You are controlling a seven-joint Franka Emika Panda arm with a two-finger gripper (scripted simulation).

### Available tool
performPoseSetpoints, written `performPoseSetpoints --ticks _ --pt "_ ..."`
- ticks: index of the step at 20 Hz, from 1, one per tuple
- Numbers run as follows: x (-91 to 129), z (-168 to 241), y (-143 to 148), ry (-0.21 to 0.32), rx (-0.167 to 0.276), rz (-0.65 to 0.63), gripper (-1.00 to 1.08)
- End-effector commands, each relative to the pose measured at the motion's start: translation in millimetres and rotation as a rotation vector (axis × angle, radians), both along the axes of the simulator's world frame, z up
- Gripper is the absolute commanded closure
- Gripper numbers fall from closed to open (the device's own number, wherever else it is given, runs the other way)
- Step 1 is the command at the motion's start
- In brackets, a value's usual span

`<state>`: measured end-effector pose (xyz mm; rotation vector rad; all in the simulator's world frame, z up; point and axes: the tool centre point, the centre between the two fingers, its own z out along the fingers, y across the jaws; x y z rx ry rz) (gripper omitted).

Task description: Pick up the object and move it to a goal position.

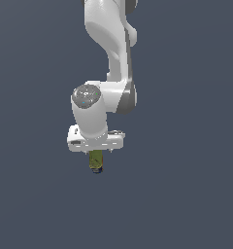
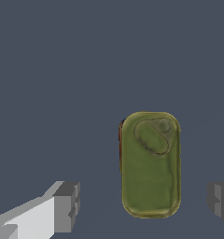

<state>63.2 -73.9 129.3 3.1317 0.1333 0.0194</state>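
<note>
Wrist view first: the can point(image 2: 150, 164) is seen from above, olive-yellow top with a pull-tab outline, sitting between the two grey fingertips point(image 2: 67, 206). Both pads are kept well off it, so the gripper point(image 2: 144, 205) is spread apart and nothing is clamped yet. The can isn't centred in the gap either; it's noticeably nearer one fingertip than the other.

From the exterior view, the can point(image 1: 95, 161) is tucked right under the white gripper point(image 1: 95, 151), apparently resting on the dark surface point(image 1: 186, 204), though contact can't really be confirmed.

What could go wrong: with that offset, the can might get shoved sideways or tipped by the nearer finger if closing is done before recentring. A shallow grip could also let it slip out once lifted.
</note>
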Motion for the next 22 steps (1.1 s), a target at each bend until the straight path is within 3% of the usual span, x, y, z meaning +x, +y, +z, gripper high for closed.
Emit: performPoseSetpoints --ticks 1,12,22 --pt "3.1 -9.6 -8.2 0.006 0.003 0.003 -0.92" --pt "4.9 -23.8 -17.2 0.013 0.006 0.003 -0.92" --pt "4.1 -68.8 -17.4 0.013 0.006 0.005 -0.92"
